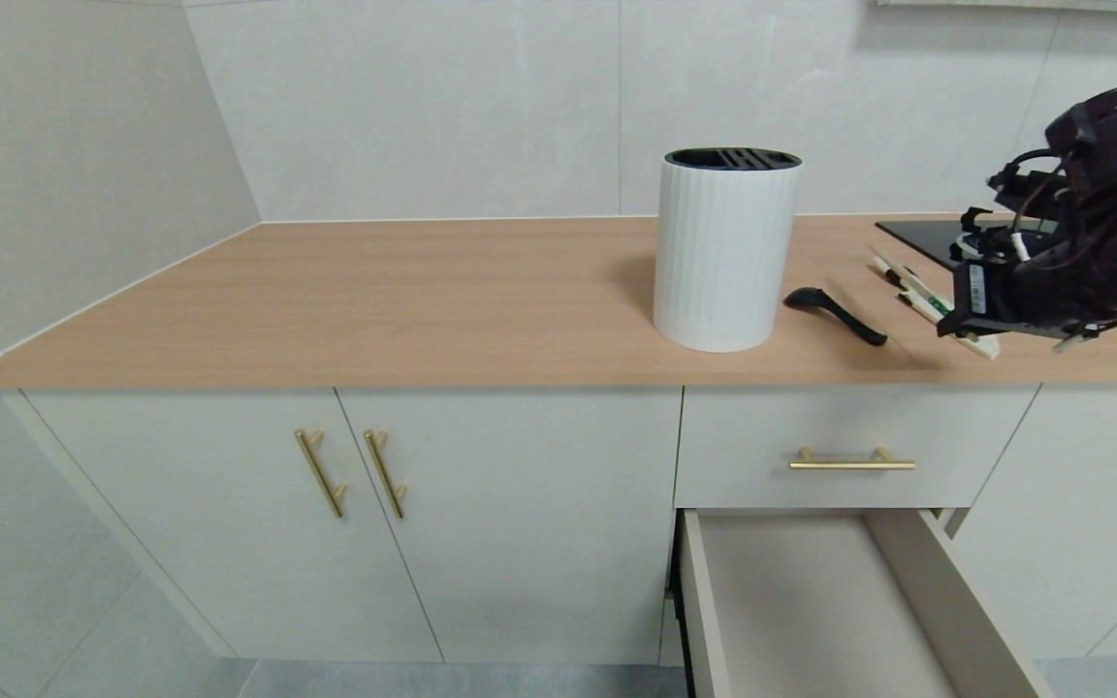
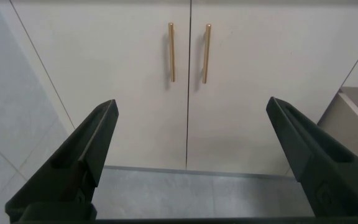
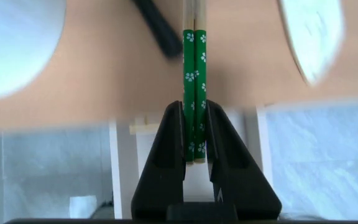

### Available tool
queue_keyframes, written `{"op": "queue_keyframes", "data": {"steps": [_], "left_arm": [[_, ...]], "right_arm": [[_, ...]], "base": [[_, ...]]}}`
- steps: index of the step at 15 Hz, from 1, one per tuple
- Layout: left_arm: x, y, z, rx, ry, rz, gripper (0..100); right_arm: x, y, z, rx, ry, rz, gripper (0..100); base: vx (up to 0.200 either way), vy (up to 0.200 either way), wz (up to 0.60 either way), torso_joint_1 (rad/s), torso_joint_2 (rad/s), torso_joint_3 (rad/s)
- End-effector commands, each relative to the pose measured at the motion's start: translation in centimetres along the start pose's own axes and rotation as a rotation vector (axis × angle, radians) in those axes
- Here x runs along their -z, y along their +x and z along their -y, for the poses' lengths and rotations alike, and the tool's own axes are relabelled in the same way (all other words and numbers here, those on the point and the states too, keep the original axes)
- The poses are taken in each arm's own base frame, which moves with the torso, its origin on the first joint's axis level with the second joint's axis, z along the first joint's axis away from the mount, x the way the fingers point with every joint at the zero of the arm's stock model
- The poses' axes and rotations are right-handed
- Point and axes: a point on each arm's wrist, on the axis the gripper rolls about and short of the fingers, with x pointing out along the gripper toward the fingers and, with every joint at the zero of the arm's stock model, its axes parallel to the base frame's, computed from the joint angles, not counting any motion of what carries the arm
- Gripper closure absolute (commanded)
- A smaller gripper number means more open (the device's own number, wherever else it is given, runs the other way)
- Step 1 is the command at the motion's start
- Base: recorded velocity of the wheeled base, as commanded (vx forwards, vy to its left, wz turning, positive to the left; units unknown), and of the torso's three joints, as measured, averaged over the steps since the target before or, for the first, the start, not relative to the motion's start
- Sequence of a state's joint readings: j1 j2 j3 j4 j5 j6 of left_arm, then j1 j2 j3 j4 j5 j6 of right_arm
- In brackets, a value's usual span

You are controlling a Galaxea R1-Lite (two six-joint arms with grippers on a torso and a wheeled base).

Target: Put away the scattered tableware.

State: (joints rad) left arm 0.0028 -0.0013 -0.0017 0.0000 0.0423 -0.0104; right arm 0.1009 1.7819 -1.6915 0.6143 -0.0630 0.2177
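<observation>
My right gripper (image 3: 194,115) pinches wooden chopsticks (image 3: 194,56), green flowered ends; left gripper (image 2: 191,109) is spread. Ribbed white cylinder (image 1: 725,250) stands near worktop (image 1: 423,291) front edge.

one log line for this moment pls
right claw: shut on chopsticks | left claw: open, facing cabinet doors | black spoon: on countertop beside white utensil holder | drawer: open

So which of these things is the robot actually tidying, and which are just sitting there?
Part of the job:
chopsticks, clamped in the right gripper
black utensil lying on the counter
white slotted holder and open drawer, likely places for them

Just there:
cabinet doors with gold handles
black panel on the counter
left gripper, open, facing the cabinets
</observation>
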Motion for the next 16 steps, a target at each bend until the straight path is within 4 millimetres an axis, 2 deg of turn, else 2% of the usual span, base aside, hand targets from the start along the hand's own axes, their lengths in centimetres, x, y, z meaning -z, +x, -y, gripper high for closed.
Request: {"op": "queue_keyframes", "data": {"steps": [1,2,3,4,5,7,8,11,12,13,14,16], "left_arm": [[0.0,0.0,0.0,-0.001,0.0,-0.001,0],[0.0,0.0,0.0,-0.001,0.0,-0.001,0],[0.0,0.0,0.0,-0.001,0.0,-0.001,0],[0.0,0.0,0.0,-0.001,0.0,-0.001,0],[0.0,0.0,0.0,-0.001,0.0,-0.001,0],[0.0,0.0,0.0,-0.001,0.0,0.0,0],[0.0,0.0,0.0,-0.001,0.0,-0.001,0],[0.0,0.0,0.0,-0.001,0.0,-0.001,0],[0.0,0.0,0.0,-0.001,0.0,-0.001,0],[0.0,0.0,0.0,-0.001,0.0,-0.001,0],[0.0,0.0,0.0,-0.001,0.0,-0.001,0],[0.0,0.0,0.0,-0.001,0.0,-0.001,0]], "right_arm": [[3.2,-8.4,1.2,-0.067,0.001,0.075,100],[4.1,-9.6,1.4,-0.095,-0.001,0.08,100],[6.1,-12.4,1.8,-0.163,-0.009,0.092,100],[7.1,-13.2,2.0,-0.183,-0.012,0.085,100],[9.3,-15.1,2.2,-0.205,-0.034,0.027,100],[11.4,-16.0,2.6,-0.208,-0.05,-0.058,100],[13.2,-16.0,2.6,-0.223,-0.086,-0.126,100],[16.6,-13.5,2.5,-0.225,-0.148,-0.284,100],[17.1,-12.5,2.2,-0.234,-0.167,-0.306,100],[17.1,-12.5,2.2,-0.234,-0.167,-0.306,100],[17.7,-10.0,1.9,-0.225,-0.175,-0.35,100],[18.0,-7.5,1.4,-0.201,-0.185,-0.45,100]], "base": [[0.0,0.0,0.0,0.0,0.0,0.0],[0.0,0.0,0.0,0.0,0.0,0.0],[0.0,0.0,0.0,0.0,0.0,0.0],[0.0,0.0,0.0,0.0,0.0,0.0],[0.0,0.0,0.0,0.0,0.0,0.0],[0.0,0.0,0.0,0.0,0.0,0.0],[0.0,0.0,0.0,0.0,0.0,0.0],[0.0,0.0,0.0,0.0,0.0,0.0],[0.0,0.0,0.0,0.0,0.0,0.0],[0.0,0.0,0.0,0.0,0.0,0.0],[0.0,0.0,0.0,0.0,0.0,0.0],[0.0,0.0,0.0,0.0,0.0,0.0]]}}
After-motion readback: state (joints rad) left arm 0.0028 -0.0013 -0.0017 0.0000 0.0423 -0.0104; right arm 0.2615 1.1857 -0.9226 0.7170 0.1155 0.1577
